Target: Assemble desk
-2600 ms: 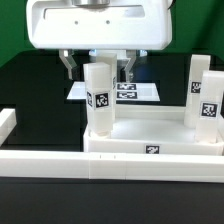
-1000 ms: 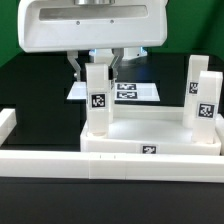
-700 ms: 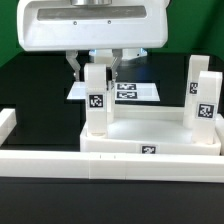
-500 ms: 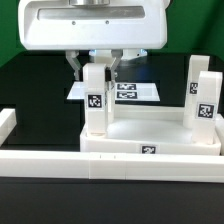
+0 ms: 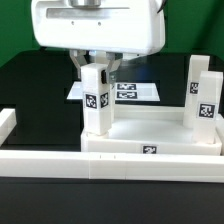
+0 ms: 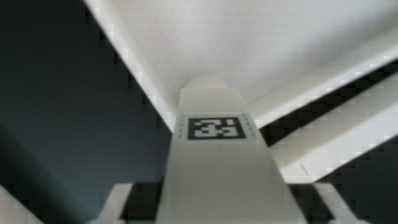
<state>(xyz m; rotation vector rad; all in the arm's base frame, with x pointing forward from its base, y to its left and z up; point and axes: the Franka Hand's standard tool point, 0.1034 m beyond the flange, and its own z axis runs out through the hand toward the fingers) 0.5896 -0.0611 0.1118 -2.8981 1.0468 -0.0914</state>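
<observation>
**Gripper turns over the near-left leg**

The gripper [image 5: 96, 66] has its fingers closed around the top of a leg [image 5: 95, 100] standing upright in the tabletop's [image 5: 150, 143] corner socket on the exterior view's left. Compared with half a second ago, the white gripper body has turned slightly, and the leg stands slightly straighter. Two more legs [image 5: 203, 95] stand at the tabletop's right end. The tabletop rests against the border wall [image 5: 60, 163]. The marker board [image 5: 135, 92] lies behind. In the wrist view the leg [image 6: 221, 150] rises between the fingers, tag facing the camera.
</observation>
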